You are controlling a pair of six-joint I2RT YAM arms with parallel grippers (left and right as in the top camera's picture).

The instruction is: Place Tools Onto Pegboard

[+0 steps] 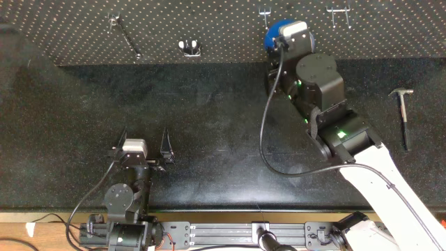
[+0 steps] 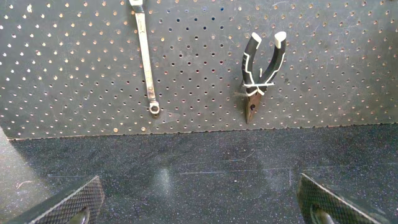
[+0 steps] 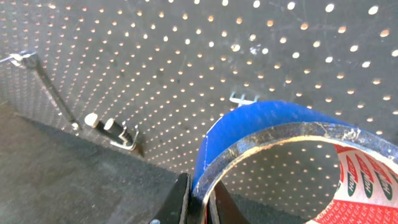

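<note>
My right gripper [image 1: 281, 43] is up against the pegboard [image 1: 209, 28], shut on the wall of a blue tape roll [image 1: 277, 31]. In the right wrist view the tape roll [image 3: 273, 127] is pinched between the fingers [image 3: 181, 200], just below a bare metal hook [image 3: 245, 98]. A wrench [image 1: 125, 35] and black-and-white pliers [image 1: 188, 47] hang on the board, and the left wrist view shows the wrench [image 2: 147, 59] and pliers [image 2: 261, 71] too. A hammer [image 1: 403, 117] lies on the table at the right. My left gripper [image 1: 145, 148] stands open near the front, holding nothing.
Another bare hook [image 1: 339, 14] sticks out of the pegboard at the upper right. The dark tabletop [image 1: 209, 118] stretches between the two arms. The right arm's cable [image 1: 265, 132] loops over the middle of the table.
</note>
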